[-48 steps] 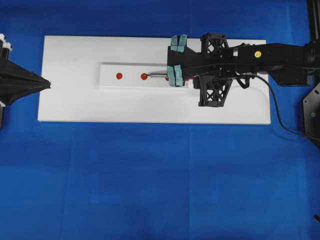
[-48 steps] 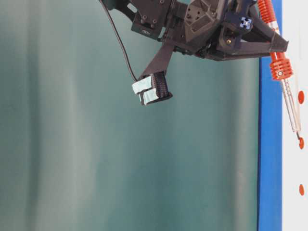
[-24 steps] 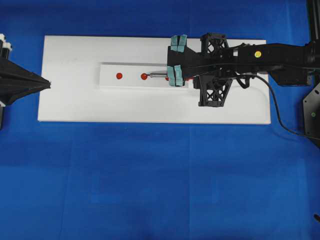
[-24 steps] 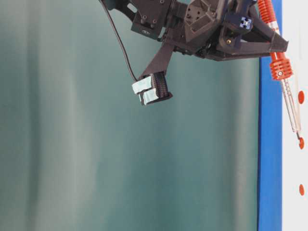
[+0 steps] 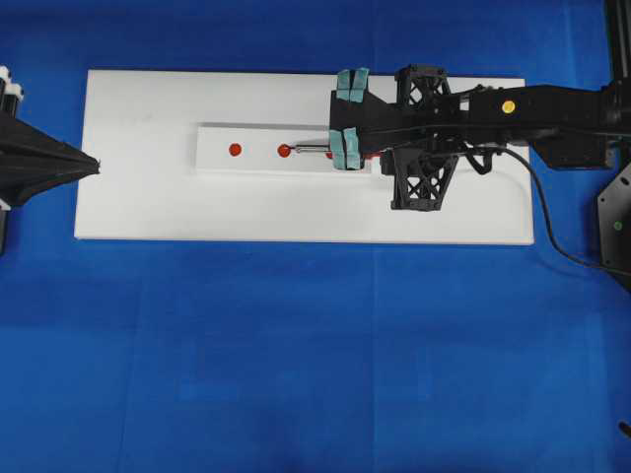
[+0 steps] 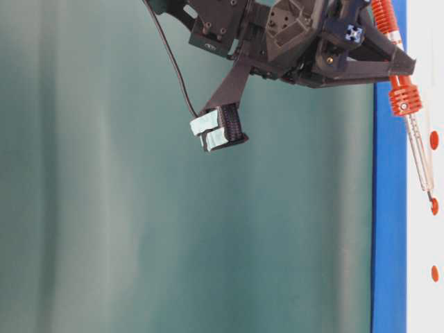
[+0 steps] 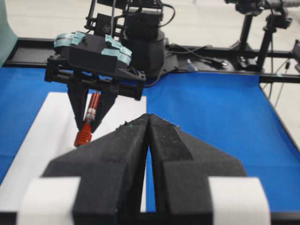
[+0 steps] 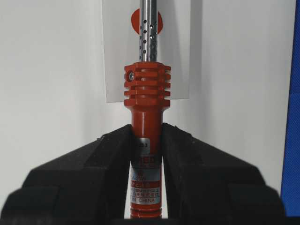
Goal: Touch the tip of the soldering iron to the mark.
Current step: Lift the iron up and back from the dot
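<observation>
In the right wrist view, nearest the lens, the right pincer [image 8: 146,140] is clamped on the soldering iron [image 8: 146,117]: its two black fingers [image 8: 101,164] press the orange-red handle from either side, just below the ribbed collar. Beyond the collar the perforated silver shaft runs away from the camera over a narrow white strip [image 8: 117,56] and crosses a red dot [image 8: 159,21] printed on it. The strip lies on a larger white board [image 8: 51,70].

From overhead, the right arm reaches in from the right edge over the board [image 5: 148,197], which rests on the blue table [image 5: 296,345]. The iron's shaft [image 5: 314,150] sticks out leftward from under the pincer [image 5: 347,150], and its tip sits at the middle red mark [image 5: 284,150] of the strip [image 5: 217,163]. Another red dot [image 5: 235,150] lies farther left, apart from the tip. A black cord [image 5: 552,232] trails off to the right.

The table-level view shows the iron [image 6: 406,97] tilted, its tip down on the mark [image 6: 434,205].

Farther off, at the board's left end, the left pincer [image 5: 84,166] holds nothing; in its own wrist view its fingers [image 7: 117,154] are pressed together, pointing toward the right arm and iron [image 7: 89,122].
</observation>
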Controlling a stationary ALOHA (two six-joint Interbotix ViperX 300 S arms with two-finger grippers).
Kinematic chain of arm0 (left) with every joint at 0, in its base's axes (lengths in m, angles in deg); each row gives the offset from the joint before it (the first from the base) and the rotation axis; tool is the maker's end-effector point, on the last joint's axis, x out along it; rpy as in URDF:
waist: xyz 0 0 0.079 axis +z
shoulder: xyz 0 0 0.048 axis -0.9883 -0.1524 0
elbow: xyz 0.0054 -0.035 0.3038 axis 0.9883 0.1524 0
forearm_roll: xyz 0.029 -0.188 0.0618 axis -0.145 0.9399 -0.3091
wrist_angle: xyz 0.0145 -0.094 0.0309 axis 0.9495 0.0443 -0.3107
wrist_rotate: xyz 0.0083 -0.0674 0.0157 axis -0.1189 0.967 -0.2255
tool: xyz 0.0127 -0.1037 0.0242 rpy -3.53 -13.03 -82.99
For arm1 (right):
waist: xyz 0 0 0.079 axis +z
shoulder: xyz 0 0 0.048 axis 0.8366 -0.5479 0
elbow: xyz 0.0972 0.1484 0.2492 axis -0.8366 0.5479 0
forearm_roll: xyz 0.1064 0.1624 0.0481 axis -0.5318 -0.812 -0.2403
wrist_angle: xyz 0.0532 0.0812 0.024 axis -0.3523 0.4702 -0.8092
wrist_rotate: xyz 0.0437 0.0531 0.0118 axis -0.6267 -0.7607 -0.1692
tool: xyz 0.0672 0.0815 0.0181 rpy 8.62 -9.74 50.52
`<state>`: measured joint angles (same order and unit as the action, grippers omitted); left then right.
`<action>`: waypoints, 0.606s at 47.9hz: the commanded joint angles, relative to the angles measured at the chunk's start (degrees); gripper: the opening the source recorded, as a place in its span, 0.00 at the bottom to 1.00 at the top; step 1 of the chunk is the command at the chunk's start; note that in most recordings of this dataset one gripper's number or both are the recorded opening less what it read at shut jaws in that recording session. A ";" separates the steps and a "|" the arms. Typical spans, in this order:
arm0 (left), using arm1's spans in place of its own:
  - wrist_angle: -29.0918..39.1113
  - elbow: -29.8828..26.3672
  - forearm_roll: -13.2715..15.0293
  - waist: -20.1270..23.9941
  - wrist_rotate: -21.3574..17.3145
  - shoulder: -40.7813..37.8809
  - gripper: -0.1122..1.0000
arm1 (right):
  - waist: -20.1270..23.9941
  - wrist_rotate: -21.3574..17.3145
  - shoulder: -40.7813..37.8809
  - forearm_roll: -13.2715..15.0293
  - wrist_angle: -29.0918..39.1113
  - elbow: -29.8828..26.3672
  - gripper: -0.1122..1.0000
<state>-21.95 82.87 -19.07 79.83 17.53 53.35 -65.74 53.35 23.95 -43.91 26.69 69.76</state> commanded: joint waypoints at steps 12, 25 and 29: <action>-0.70 -0.88 -0.09 -0.18 0.00 -0.26 0.10 | 0.09 0.18 0.79 -0.35 -0.26 -0.62 0.16; -0.70 -0.88 -0.09 -0.18 0.00 -0.18 0.10 | 0.09 0.26 4.66 -0.18 2.46 -2.20 0.16; -0.70 -0.88 -0.09 -0.18 0.00 -0.18 0.10 | 0.09 0.35 7.29 0.00 3.87 -3.08 0.16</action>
<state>-22.04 82.87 -19.07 79.74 17.53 53.35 -65.74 53.70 27.47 -44.08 29.77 68.70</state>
